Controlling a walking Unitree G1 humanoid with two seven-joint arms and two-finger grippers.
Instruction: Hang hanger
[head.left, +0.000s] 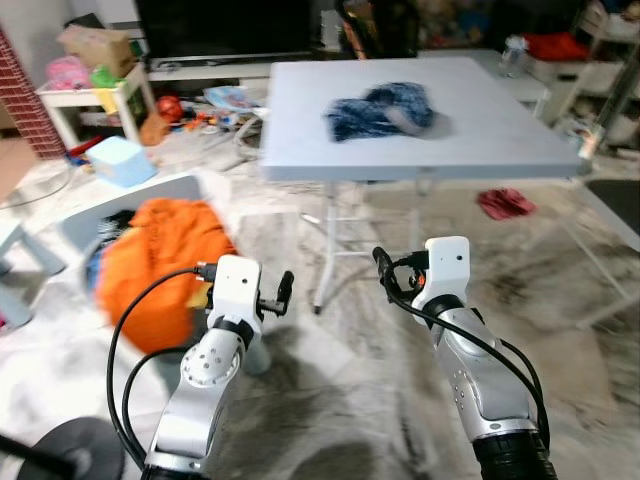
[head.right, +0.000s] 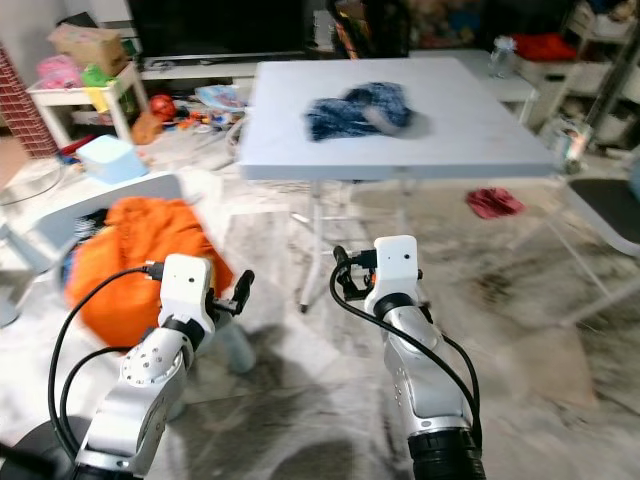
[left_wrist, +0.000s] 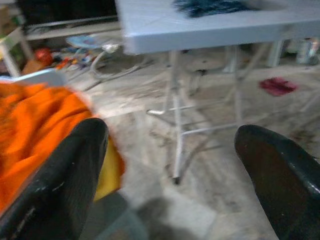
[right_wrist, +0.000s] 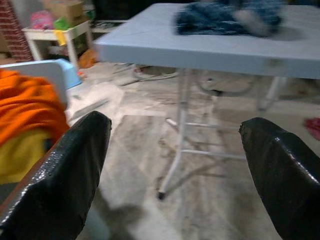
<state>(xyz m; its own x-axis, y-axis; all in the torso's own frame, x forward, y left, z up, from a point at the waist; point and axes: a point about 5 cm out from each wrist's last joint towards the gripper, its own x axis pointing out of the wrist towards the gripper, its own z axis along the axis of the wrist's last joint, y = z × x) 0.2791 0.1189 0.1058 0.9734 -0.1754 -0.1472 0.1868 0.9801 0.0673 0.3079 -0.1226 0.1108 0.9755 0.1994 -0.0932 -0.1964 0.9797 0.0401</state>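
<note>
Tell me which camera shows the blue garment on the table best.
The left eye view: the blue garment lies whole on the grey table, seen from above, though blurred. The right eye view matches it. Both wrist views look low and catch just part of it.

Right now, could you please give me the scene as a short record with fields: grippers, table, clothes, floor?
left gripper: open, holds nothing, raised above the floor beside the orange clothes
right gripper: open, holds nothing, raised in front of the table
table: white folding table ahead of the robot
on table: dark blue garment, crumpled
orange clothes: piled on a small pale chair on the robot's left
floor: small red cloth beyond the table, towards the right
hanger: cannot tell
</note>
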